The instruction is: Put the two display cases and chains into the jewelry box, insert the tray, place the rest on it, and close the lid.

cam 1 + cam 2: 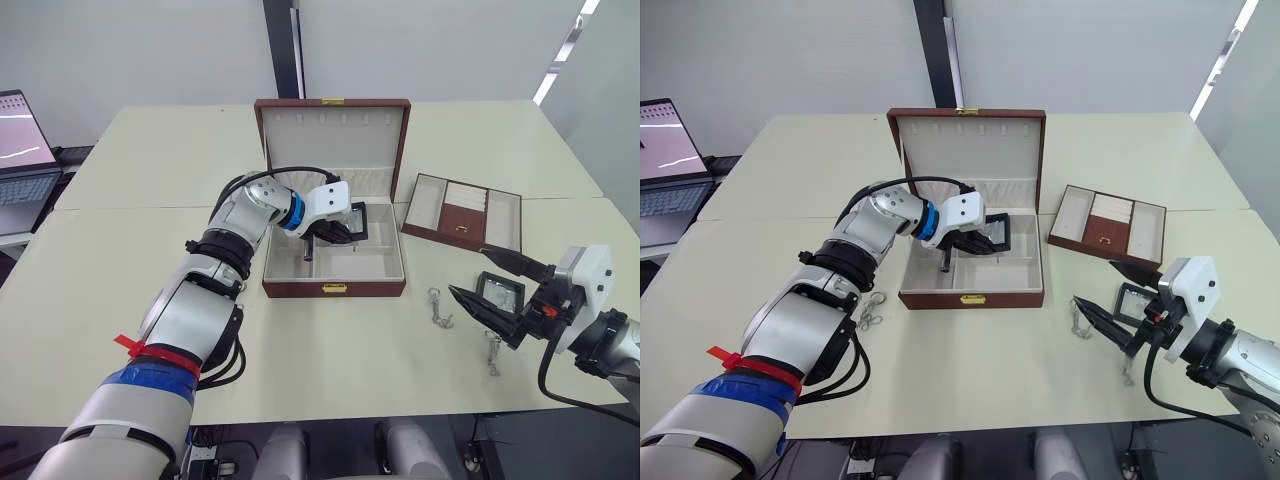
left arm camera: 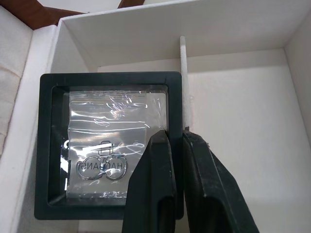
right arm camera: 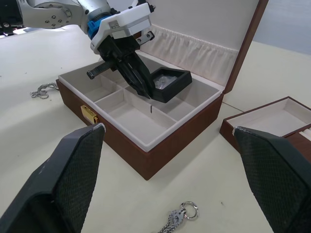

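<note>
Gaping wide, the right hand hovers over the second display case on the counter. Left hand, clenched on 1 display case, holds it still in the jewelry box; releasing should follow.

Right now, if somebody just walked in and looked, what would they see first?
First, the big brown jewelry box in the middle of the table, its lid standing open. The left gripper reaches inside it, pinching the edge of a black display case over a back compartment. Near the right edge, the right gripper waits wide open beside the second display case and some silvery chains; the tray sits right of the box.
</note>
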You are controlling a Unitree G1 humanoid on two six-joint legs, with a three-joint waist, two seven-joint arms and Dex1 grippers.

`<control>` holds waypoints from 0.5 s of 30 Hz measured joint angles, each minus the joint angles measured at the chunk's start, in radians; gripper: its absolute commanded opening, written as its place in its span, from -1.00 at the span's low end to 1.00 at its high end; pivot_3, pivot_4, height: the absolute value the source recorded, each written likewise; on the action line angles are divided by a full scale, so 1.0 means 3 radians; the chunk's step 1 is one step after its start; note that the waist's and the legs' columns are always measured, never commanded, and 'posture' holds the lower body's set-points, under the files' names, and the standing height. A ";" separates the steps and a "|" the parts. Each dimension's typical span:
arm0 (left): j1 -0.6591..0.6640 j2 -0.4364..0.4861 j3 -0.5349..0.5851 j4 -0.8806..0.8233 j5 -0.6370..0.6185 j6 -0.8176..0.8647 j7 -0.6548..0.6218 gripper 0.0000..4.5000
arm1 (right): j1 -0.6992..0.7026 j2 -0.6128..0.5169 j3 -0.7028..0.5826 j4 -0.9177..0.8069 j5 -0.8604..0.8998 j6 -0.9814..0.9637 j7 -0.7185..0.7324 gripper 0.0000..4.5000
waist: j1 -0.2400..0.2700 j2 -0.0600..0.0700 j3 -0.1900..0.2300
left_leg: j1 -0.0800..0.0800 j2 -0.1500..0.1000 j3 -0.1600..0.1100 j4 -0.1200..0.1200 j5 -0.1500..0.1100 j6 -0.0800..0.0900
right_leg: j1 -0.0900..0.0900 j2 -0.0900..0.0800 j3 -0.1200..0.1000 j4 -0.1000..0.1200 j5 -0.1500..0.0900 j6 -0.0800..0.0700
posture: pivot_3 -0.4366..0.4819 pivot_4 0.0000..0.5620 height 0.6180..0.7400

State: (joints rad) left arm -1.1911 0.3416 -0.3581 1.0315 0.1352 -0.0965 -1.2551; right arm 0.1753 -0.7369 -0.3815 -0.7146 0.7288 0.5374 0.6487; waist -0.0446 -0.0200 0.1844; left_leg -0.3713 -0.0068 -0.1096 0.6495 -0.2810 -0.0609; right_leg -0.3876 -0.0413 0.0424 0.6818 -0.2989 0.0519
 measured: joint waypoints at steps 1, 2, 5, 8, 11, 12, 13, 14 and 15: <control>0.0000 -0.0002 0.0002 0.0000 0.0003 0.0000 0.0000 -0.99 | 0.0001 0.0000 0.0000 0.0000 0.0000 0.0000 0.0000 1.00 | 0.0000 0.0000 0.0000 | 0.0000 0.0000 0.0000 0.0000 0.0000 0.0000 | 0.0000 0.0000 0.0000 0.0000 0.0000 0.0000 | -0.05 -0.47 1.00; 0.0000 -0.0005 0.0002 0.0000 0.0004 0.0000 0.0000 -0.99 | 0.0001 0.0000 0.0000 0.0000 0.0000 0.0000 0.0000 1.00 | 0.0000 0.0000 0.0000 | 0.0000 0.0000 0.0000 0.0000 0.0000 0.0000 | 0.0000 0.0000 0.0000 0.0000 0.0000 0.0000 | -0.05 -0.47 1.00; 0.0000 -0.0017 0.0004 0.0000 0.0006 0.0001 0.0000 -0.99 | 0.0002 0.0001 0.0000 0.0000 0.0000 0.0000 -0.0001 1.00 | 0.0000 0.0000 0.0000 | 0.0000 0.0000 0.0000 0.0000 0.0000 0.0000 | 0.0000 0.0000 0.0000 0.0000 0.0000 0.0000 | -0.05 -0.47 1.00; 0.0000 -0.0032 0.0035 0.0001 0.0006 0.0005 0.0001 -0.62 | 0.0002 0.0002 0.0000 0.0000 0.0000 0.0000 -0.0001 1.00 | 0.0000 0.0000 0.0000 | 0.0000 0.0000 0.0000 0.0000 0.0000 0.0000 | 0.0000 0.0000 0.0000 0.0000 0.0000 0.0000 | -0.05 -0.47 1.00; 0.0000 -0.0042 0.0045 0.0001 0.0005 0.0007 -0.0001 -0.21 | 0.0002 0.0002 0.0000 0.0000 0.0000 0.0000 0.0000 1.00 | 0.0000 0.0000 0.0000 | 0.0000 0.0000 0.0000 0.0000 0.0000 0.0000 | 0.0000 0.0000 0.0000 0.0000 0.0000 0.0000 | -0.05 -0.47 1.00; 0.0000 -0.0044 0.0048 0.0001 0.0005 0.0007 -0.0002 -0.07 | 0.0002 0.0002 0.0000 0.0000 0.0000 0.0000 0.0000 1.00 | 0.0000 0.0000 0.0000 | 0.0000 0.0000 0.0000 0.0000 0.0000 0.0000 | 0.0000 0.0000 0.0000 0.0000 0.0000 0.0000 | -0.05 -0.47 1.00; 0.0000 -0.0045 0.0055 0.0001 0.0005 0.0008 -0.0003 0.07 | 0.0002 0.0002 0.0000 0.0000 0.0000 0.0000 0.0000 1.00 | 0.0000 0.0000 0.0000 | 0.0000 0.0000 0.0000 0.0000 0.0000 0.0000 | 0.0000 0.0000 0.0000 0.0000 0.0000 0.0000 | -0.05 -0.47 1.00; 0.0000 -0.0046 0.0068 0.0001 0.0005 0.0009 -0.0003 0.20 | 0.0002 0.0002 0.0000 0.0000 0.0000 0.0000 0.0000 1.00 | 0.0000 0.0000 0.0000 | 0.0000 0.0000 0.0000 0.0000 0.0000 0.0000 | 0.0000 0.0000 0.0000 0.0000 0.0000 0.0000 | -0.05 -0.47 1.00; 0.0000 -0.0046 0.0077 0.0001 0.0004 0.0009 -0.0003 0.35 | 0.0002 0.0002 0.0000 0.0000 0.0000 0.0000 0.0001 1.00 | 0.0000 0.0000 0.0000 | 0.0000 0.0000 0.0000 0.0000 0.0000 0.0000 | 0.0000 0.0000 0.0000 0.0000 0.0000 0.0000 | -0.05 -0.47 1.00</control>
State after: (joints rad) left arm -1.1911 0.3279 -0.3349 1.0318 0.1364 -0.0939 -1.2562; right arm 0.1760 -0.7364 -0.3815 -0.7147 0.7288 0.5374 0.6489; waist -0.0446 -0.0200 0.1844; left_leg -0.3712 -0.0068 -0.1096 0.6495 -0.2810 -0.0609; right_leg -0.3876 -0.0413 0.0424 0.6819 -0.2989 0.0519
